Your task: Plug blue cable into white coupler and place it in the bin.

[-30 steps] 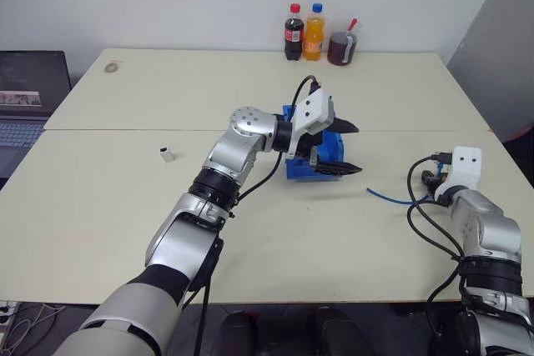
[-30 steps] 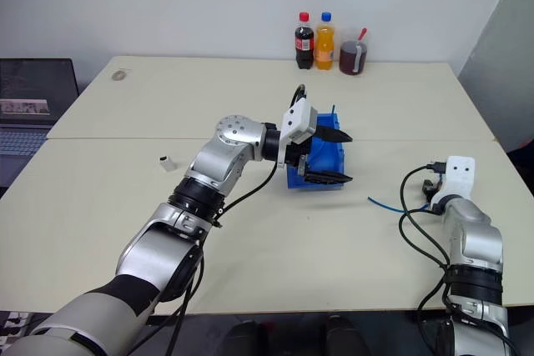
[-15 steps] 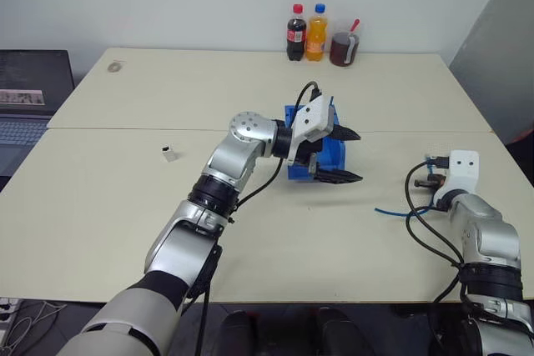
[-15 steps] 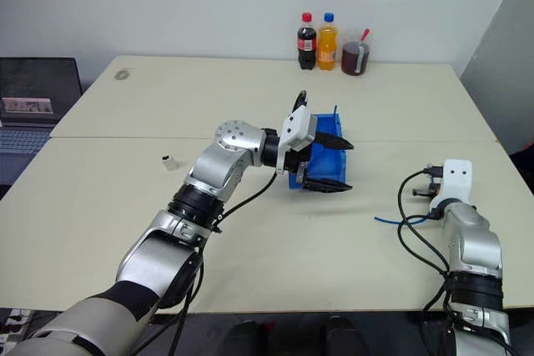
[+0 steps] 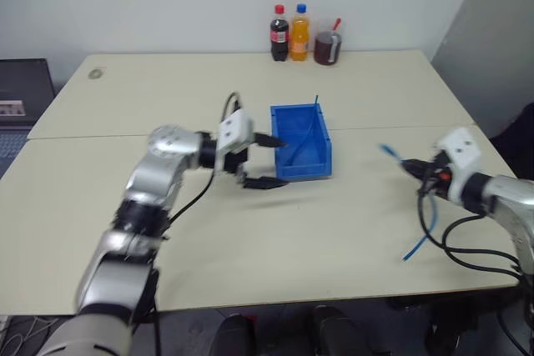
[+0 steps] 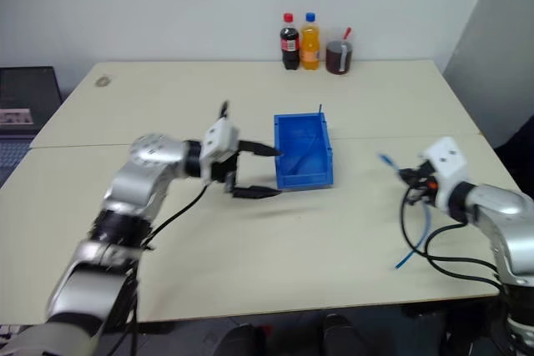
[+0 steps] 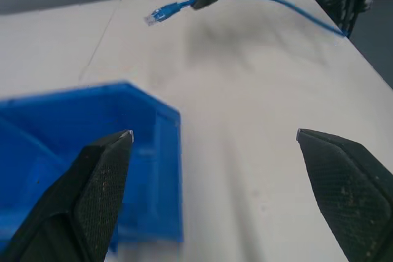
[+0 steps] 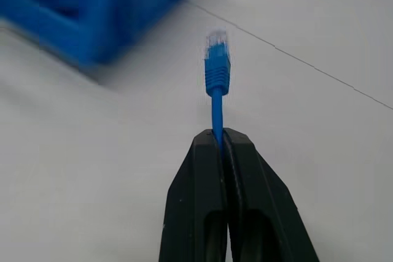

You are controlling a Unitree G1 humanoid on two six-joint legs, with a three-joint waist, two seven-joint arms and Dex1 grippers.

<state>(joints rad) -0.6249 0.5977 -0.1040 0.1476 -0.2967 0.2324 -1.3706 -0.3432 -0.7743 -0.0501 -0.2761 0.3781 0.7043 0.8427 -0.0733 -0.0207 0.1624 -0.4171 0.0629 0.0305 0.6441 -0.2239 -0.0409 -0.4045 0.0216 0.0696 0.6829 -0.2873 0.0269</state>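
Right end effector is pinching the blue cable just behind its plug, held above the desk near the bin; the left end effector is spread wide beside the bin. The short free tip points straight ahead along the fingers, toward the bin. With so thin a grip, the plug could twist or slip during mating.

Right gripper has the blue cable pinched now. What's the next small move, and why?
Probably send the left gripper for the white coupler. The right gripper is shut on the blue cable just behind the plug, lifted off the table, so that end looks ready. The left gripper is open and holds nothing beside the bin, and the plug has nothing to mate with yet.
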